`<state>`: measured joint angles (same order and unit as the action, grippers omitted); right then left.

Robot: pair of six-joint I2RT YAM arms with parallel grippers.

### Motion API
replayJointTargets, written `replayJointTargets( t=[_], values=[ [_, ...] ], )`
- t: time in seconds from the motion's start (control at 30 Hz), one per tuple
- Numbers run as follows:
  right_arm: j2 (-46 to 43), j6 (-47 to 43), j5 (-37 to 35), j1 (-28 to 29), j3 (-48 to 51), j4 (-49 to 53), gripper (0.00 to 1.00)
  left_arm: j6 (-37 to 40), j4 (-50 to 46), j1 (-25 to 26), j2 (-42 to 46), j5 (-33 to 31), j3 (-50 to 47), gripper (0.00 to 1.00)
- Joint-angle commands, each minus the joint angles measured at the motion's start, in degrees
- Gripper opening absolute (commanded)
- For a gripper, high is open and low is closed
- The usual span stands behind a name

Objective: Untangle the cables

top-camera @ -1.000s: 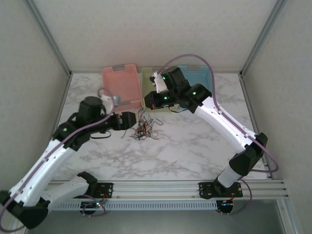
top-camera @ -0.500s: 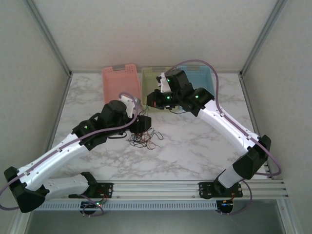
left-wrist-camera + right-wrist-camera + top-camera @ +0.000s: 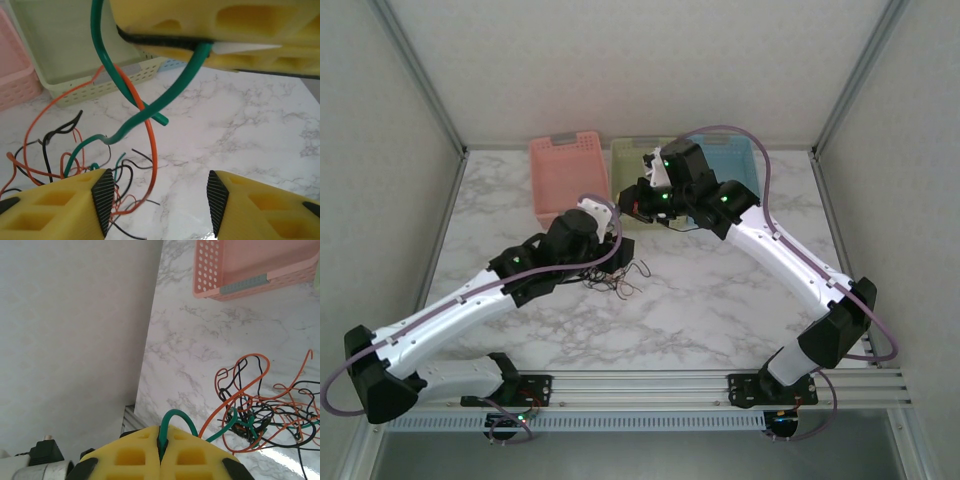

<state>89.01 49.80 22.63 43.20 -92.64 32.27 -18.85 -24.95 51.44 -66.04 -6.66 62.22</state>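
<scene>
The cables [image 3: 617, 280] lie as a tangle of thin black, orange and green wires on the marble table, just in front of the baskets. My right gripper [image 3: 636, 206] hangs above them, shut on a green cable [image 3: 176, 416] that curves down into the tangle [image 3: 260, 415]. In the left wrist view that green cable [image 3: 150, 112] hangs from the right gripper's yellow fingers [image 3: 215, 30]. My left gripper [image 3: 160, 200] is well above the tangle with its jaws open. An orange cable [image 3: 151, 150] loops through the gap beside the left pad [image 3: 103, 200], untouched by the other pad.
Three baskets stand at the back: pink [image 3: 565, 165], pale green [image 3: 628, 155] and blue [image 3: 735, 155]. In the left wrist view the green basket [image 3: 75, 55] is close behind the hanging cable. Bare marble [image 3: 740, 290] spreads to the right and front.
The left arm has swung right and forward over the tangle, under the right gripper, and its jaws have narrowed. The right gripper has shifted slightly, still holding the green cable.
</scene>
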Motion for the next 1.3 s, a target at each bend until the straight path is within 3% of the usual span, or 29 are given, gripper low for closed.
replayJointTargets(
  t=[0.0, 0.23, 0.27, 0.33, 0.43, 0.87, 1.27],
  values=[
    [-1.52, 1.54, 1.42, -0.14, -0.19, -2.13, 0.0, 0.93, 1.53, 0.49, -1.07, -2.02, -0.96, 0.51],
    [-1.3, 1.7, 1.74, -0.13, 0.1, -2.56, 0.0, 0.79, 1.13, 0.5, -1.54, -5.11, -2.18, 0.39],
    [-1.36, 1.7, 1.81, -0.13, 0.09, -2.56, 0.0, 0.98, 0.85, 0.5, -1.63, -5.25, -2.27, 0.35],
    [-1.52, 1.55, 2.88, -1.91, 0.12, -2.74, 0.0, 2.15, -0.64, 0.5, -1.44, -5.13, -2.32, 0.1],
    [-2.66, 1.28, 3.2, -3.34, 0.82, -2.48, 0.0, 2.79, -1.96, 0.5, 0.59, -6.65, -3.94, 0.0],
    [-7.06, 4.04, 12.56, -15.53, 8.82, -6.58, 0.0, -0.85, -11.93, 0.46, 13.01, -10.1, -7.54, 0.0],
    [-7.68, -0.62, 9.98, -24.12, 16.09, -4.18, 0.0, -4.72, -24.24, 0.5, 23.46, -15.37, -0.93, 0.0]
  ],
)
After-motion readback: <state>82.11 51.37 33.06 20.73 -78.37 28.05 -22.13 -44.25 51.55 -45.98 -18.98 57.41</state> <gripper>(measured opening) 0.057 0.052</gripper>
